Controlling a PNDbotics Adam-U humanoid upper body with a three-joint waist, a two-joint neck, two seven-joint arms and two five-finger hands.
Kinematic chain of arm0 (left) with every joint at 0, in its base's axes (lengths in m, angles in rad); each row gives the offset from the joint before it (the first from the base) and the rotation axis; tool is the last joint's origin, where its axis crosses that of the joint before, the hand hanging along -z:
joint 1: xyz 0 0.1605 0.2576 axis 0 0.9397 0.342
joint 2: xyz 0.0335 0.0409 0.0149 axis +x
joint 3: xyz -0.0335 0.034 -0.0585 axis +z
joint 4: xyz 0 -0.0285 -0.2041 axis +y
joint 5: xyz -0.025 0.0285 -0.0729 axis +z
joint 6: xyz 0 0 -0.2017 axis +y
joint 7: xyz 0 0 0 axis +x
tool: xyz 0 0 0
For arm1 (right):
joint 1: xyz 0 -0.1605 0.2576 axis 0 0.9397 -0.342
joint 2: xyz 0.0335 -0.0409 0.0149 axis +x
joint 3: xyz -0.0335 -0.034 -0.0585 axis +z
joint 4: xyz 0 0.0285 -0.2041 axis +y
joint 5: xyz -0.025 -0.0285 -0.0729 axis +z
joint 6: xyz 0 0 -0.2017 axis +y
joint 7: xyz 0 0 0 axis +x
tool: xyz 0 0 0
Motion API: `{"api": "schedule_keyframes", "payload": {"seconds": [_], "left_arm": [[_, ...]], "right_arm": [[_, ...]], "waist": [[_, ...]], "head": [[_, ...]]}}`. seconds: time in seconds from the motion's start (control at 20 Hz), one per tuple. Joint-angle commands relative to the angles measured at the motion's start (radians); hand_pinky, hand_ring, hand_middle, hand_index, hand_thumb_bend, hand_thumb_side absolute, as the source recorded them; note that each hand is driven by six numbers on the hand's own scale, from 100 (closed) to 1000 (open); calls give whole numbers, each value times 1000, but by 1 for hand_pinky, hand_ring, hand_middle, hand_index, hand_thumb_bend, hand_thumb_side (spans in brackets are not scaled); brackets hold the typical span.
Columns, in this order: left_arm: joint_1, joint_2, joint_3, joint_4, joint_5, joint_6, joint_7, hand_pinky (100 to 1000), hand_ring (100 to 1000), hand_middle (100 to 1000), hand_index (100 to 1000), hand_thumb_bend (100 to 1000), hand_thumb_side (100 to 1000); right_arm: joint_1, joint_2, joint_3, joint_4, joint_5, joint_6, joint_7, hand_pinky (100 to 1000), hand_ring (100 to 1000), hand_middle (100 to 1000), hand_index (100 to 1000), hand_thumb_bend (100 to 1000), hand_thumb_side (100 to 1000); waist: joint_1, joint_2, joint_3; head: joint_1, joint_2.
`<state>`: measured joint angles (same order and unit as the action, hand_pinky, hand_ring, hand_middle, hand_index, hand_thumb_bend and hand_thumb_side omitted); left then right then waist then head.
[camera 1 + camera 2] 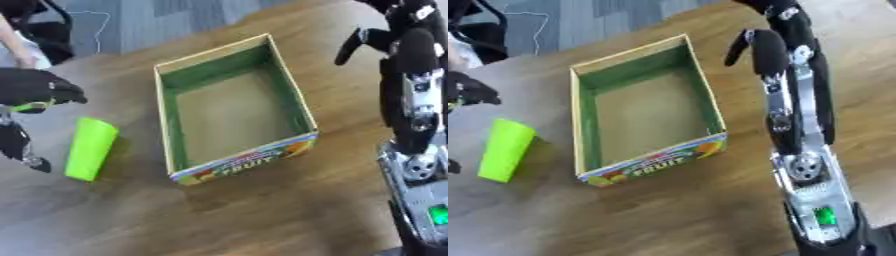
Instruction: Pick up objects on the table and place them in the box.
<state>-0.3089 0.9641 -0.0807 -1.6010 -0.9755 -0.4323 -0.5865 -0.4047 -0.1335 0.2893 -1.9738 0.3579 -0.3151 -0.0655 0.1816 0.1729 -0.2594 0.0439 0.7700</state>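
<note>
Just below the open, empty left hand (39, 87) lies a lime-green plastic cup (90, 148) on the wooden table (262, 210), beside the open green-lined cardboard box (175, 145). Right hand (750, 42): fingers unclear, beyond the box.

wooden table (262, 215), open box (233, 107), green cup (90, 148)

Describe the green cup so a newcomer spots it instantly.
Start at the open cardboard box with green inner walls in the middle of the wooden table. Look just left of it: the green cup lies on its side on the tabletop, below the left hand. It is the only bright lime, tapered item there.
</note>
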Motion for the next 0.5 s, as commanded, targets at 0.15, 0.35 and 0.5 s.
{"api": "schedule_keyframes", "payload": {"seconds": [0.15,0.35,0.5], "left_arm": [[-12,14,16,10,-13,-6,28,1000,988,950,1000,1000,511],[1,7,14,20,35,-3,24,1000,985,960,1000,1000,511],[8,4,12,30,80,3,6,1000,988,974,1000,1000,515]], "right_arm": [[-13,-5,4,-13,-5,-1,5,349,832,791,951,250,1000],[-13,-6,3,-13,-6,-1,6,348,832,791,951,253,1000],[-12,-6,3,-13,-6,-1,7,346,832,790,952,257,1000]], "waist": [[-2,-10,1],[0,-6,2],[1,-5,2]], "head": [[-2,0],[-3,0],[-3,0]]}}
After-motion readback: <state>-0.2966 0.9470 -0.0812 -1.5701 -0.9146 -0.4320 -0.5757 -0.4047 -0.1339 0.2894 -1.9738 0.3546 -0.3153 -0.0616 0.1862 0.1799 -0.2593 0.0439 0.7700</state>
